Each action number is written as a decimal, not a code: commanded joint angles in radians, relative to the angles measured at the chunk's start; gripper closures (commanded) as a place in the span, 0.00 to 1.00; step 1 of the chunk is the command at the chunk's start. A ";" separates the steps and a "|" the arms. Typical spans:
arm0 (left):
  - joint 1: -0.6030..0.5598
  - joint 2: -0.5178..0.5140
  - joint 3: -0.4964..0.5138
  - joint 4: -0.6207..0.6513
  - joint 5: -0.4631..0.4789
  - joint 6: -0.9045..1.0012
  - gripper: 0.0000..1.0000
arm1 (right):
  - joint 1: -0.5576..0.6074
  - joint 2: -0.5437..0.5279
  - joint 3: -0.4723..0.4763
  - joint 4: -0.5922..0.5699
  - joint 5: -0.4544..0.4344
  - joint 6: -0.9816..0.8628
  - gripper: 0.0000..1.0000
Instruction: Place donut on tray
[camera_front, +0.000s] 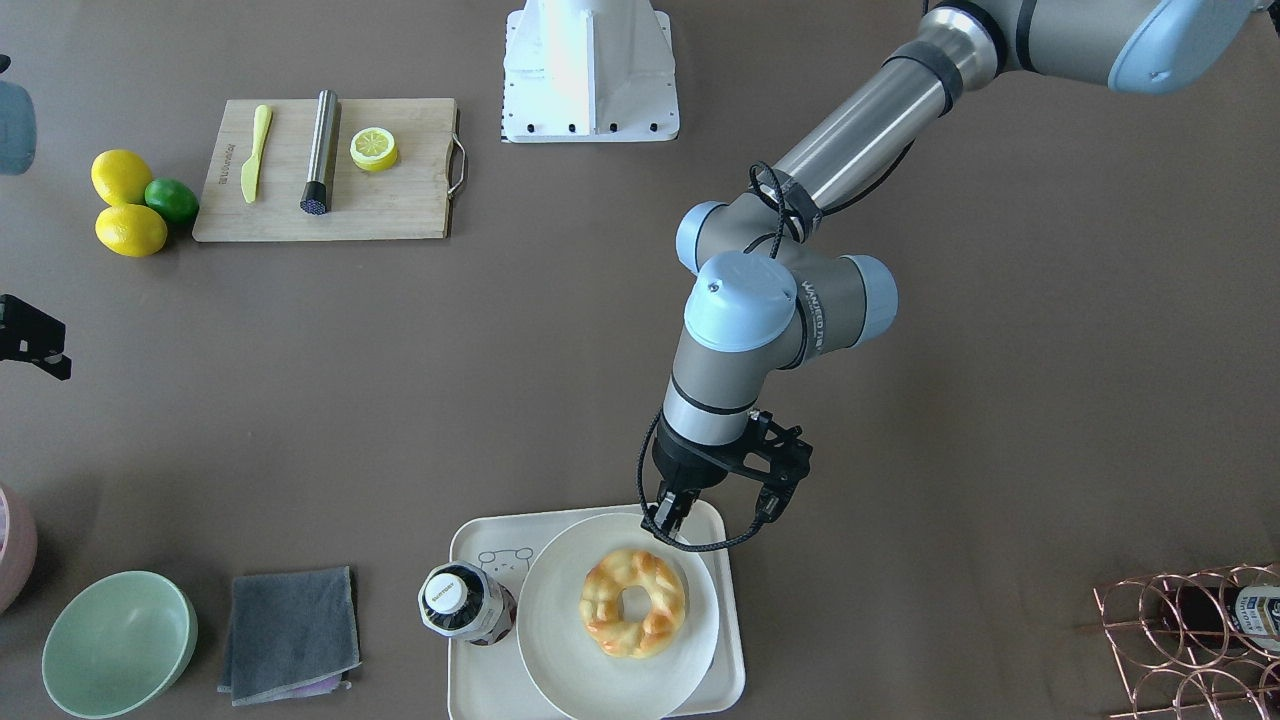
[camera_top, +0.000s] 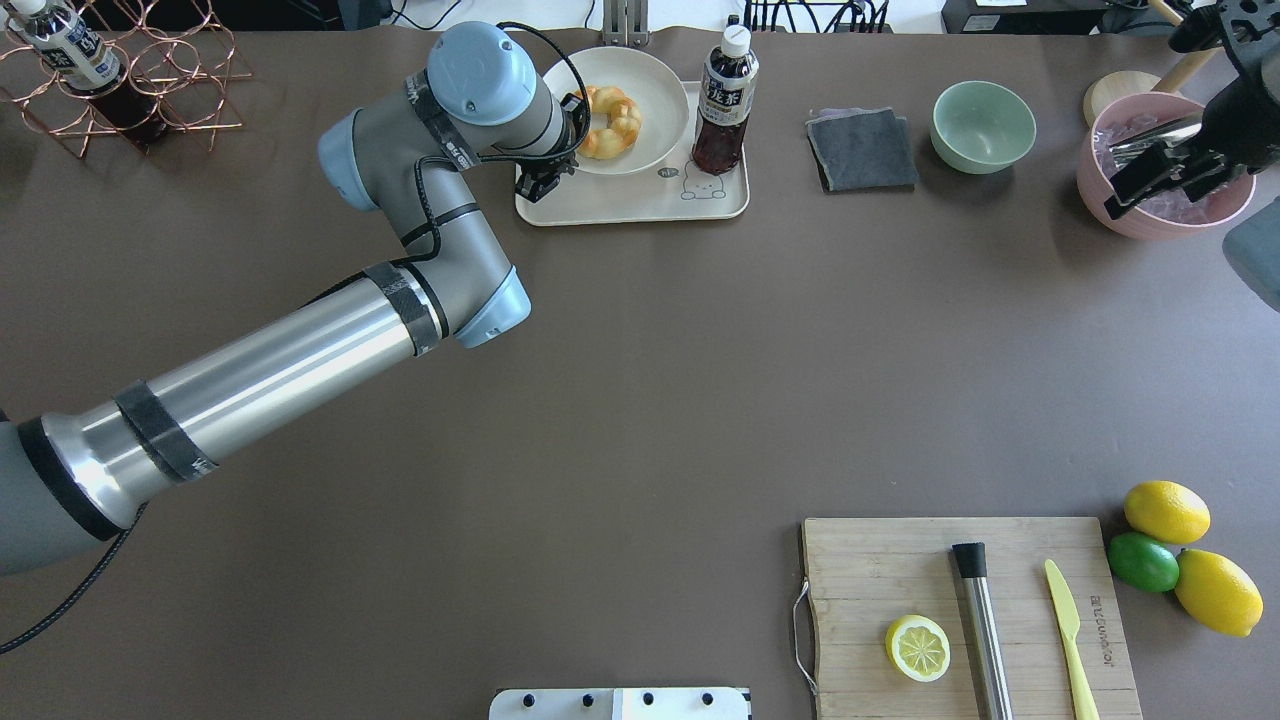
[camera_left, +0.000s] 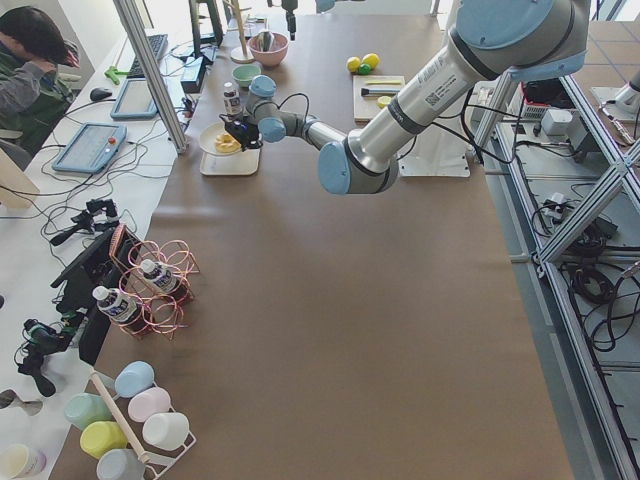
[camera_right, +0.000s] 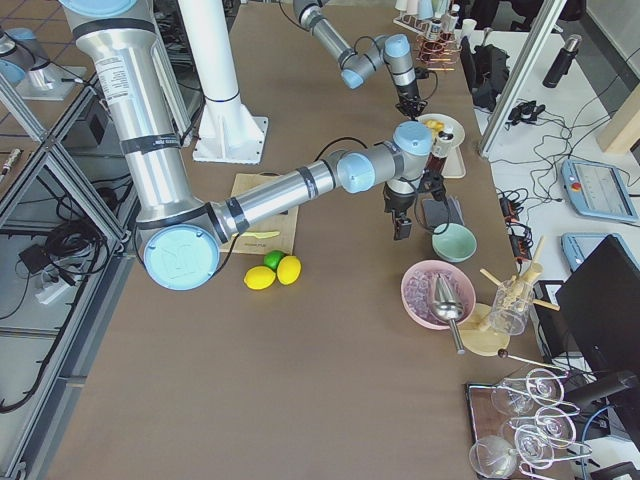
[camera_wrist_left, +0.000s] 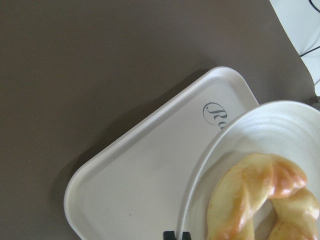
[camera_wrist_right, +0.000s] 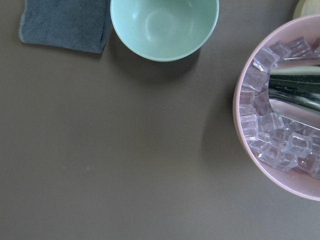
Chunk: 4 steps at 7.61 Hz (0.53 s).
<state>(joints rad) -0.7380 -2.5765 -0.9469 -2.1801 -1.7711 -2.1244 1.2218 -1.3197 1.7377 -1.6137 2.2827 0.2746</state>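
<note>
The donut (camera_front: 634, 602), golden and twisted, lies on a round white plate (camera_front: 560, 620). The plate is held just above the cream tray (camera_front: 480, 690) at the table's operator-side edge. My left gripper (camera_front: 666, 520) grips the plate's rim on the robot side of the donut, fingers closed on the rim. In the left wrist view its tips (camera_wrist_left: 176, 234) are on either side of the plate's rim, with the donut (camera_wrist_left: 260, 200) close by. My right gripper (camera_top: 1150, 180) is far off, over a pink ice bowl; its fingers are open.
A dark drink bottle (camera_front: 462, 603) stands on the tray beside the plate. A grey cloth (camera_front: 290, 635), a mint bowl (camera_front: 118, 643) and the pink ice bowl (camera_top: 1165, 190) lie along the same edge. A copper bottle rack (camera_front: 1190, 640) and a cutting board (camera_front: 325, 170) stand further away.
</note>
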 joint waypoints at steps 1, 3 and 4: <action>0.011 -0.040 0.126 -0.052 0.047 0.003 1.00 | 0.047 -0.041 -0.021 0.000 0.023 -0.113 0.00; 0.011 -0.039 0.119 -0.061 0.047 0.231 0.13 | 0.082 -0.047 -0.056 0.000 0.037 -0.193 0.00; 0.008 -0.027 0.093 -0.076 0.036 0.244 0.02 | 0.111 -0.047 -0.090 0.000 0.050 -0.236 0.00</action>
<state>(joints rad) -0.7279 -2.6143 -0.8302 -2.2361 -1.7257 -1.9961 1.2892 -1.3642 1.6938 -1.6137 2.3129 0.1122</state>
